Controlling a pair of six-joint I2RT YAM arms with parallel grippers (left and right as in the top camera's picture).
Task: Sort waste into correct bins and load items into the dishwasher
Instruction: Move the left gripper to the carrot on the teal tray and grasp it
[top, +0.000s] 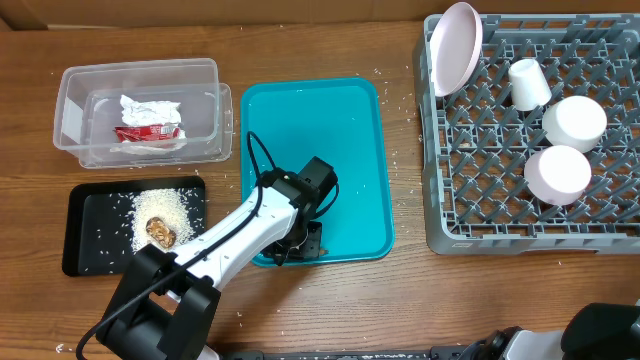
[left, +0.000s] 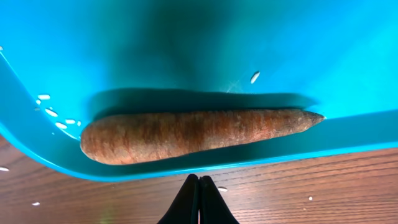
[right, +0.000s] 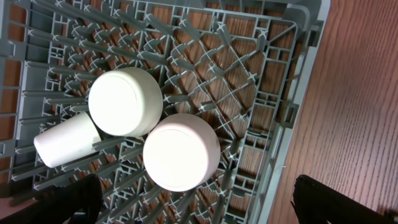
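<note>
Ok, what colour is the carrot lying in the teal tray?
The carrot is orange-brown with darker streaks, best seen in the left wrist view.

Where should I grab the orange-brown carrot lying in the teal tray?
Its thick middle, from straight above, jaws across its width: the carrot lies flat along the teal tray's wall and tapers to a point. Open the shut left gripper first.

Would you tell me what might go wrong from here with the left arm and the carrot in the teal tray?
1. The left gripper is shut on nothing at the outer edge of the teal tray, while the orange-brown carrot lies untouched inside, so a lift would likely come up empty.
2. The carrot lies against the tray's rim; a fresh grasp may strike the rim and shove the tray.
</note>
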